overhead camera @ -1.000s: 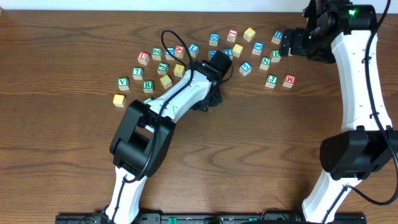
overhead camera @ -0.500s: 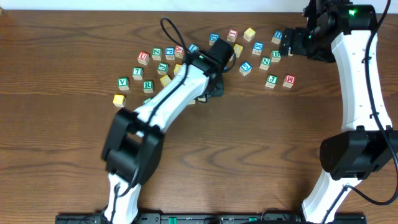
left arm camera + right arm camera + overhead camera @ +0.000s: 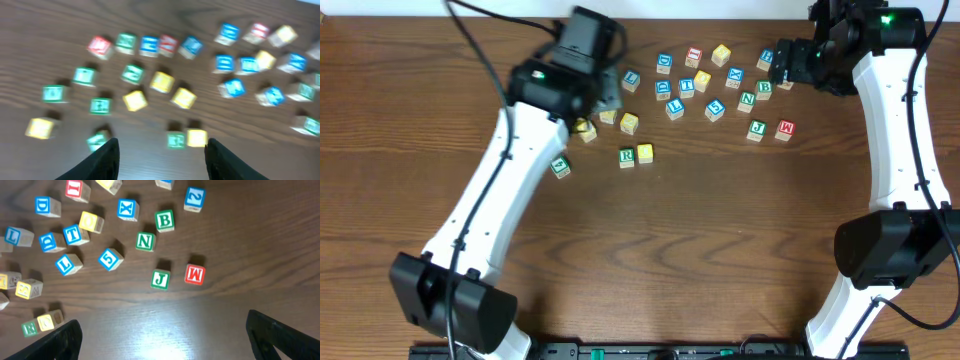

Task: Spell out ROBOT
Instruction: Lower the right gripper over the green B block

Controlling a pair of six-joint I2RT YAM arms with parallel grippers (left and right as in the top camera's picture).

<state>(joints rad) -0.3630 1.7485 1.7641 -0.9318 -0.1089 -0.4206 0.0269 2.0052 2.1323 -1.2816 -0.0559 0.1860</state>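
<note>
overhead: shows two arms, left arm (image 3: 510,160) over the scatter's left end, right arm (image 3: 895,120) at its far right. finds green r cube (image 3: 627,157) touching one yellow cube (image 3: 645,153) on its right, both apart from the rest. puts green b cube (image 3: 764,88) and blue t cube (image 3: 686,86) back in the scatter, well apart.

left wrist: blurs every letter. shows left gripper (image 3: 162,160) with two fingers spread and nothing held, the green-and-yellow pair just ahead between them.

right wrist: shows right gripper (image 3: 167,335) spread wide and empty. counts four green letters and two red, on red m cube (image 3: 194,274) and red i cube (image 3: 75,188).
</note>
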